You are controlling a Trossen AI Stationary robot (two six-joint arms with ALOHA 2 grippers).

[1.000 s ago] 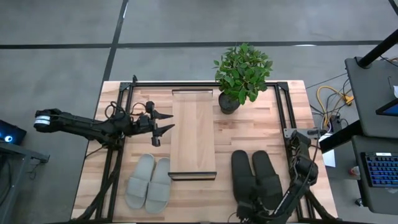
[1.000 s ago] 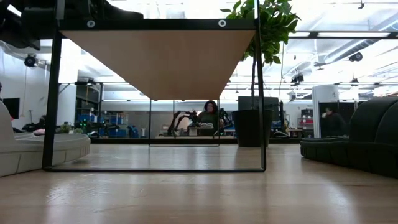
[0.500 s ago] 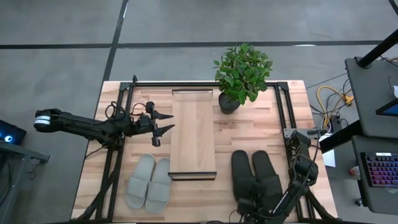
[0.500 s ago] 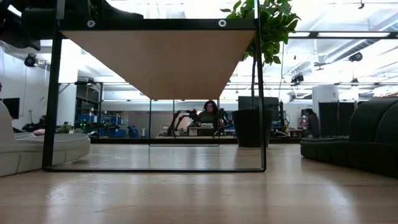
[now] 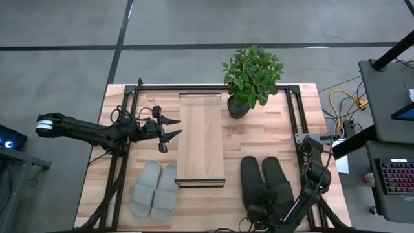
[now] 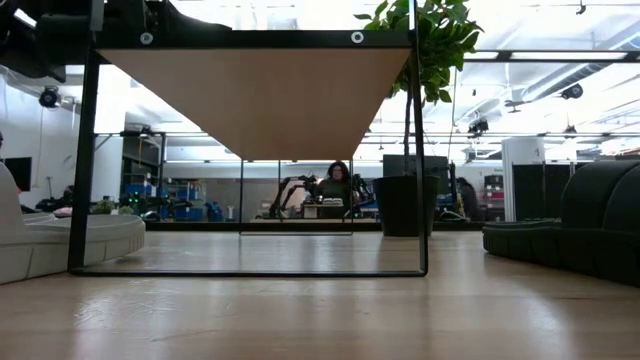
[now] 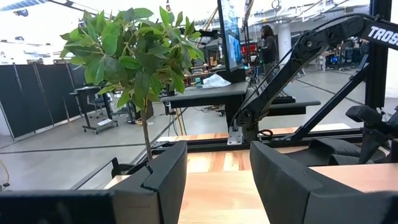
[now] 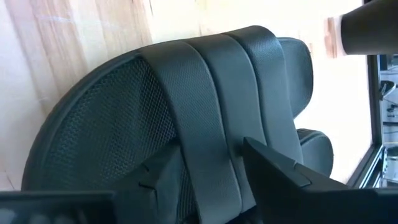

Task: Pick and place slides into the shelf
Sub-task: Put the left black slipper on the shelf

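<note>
The right gripper (image 5: 254, 215) is low at the near edge of the table (image 5: 272, 136), at the strap of one of the dark slides (image 5: 266, 184). In its wrist view the two fingers (image 8: 280, 171) are at the strap of one dark slide (image 8: 186, 124), with the jaws partly closed; whether they already pinch the rubber I cannot tell. The second slide of that pair lies touching the first, both toes pointing toward the far side of the table.

The left gripper (image 5: 169, 127) hangs just beside the left long edge of the shelf (image 5: 201, 139), its fingers (image 7: 280, 180) spread apart and holding nothing.

The shelf stands in the middle of the table, between the two pairs: a long light wooden plank on thin dark end rails, with nothing on top. A potted plant (image 5: 251, 76) stands near the shelf's far right corner, well apart from the dark pair. The pale grey slides (image 5: 155, 188) lie side by side, touching, near the shelf's near left corner.

The dark slides have a pebbled footbed and wide smooth straps. Black metal frames (image 5: 294, 110) run along both sides of the table.
</note>
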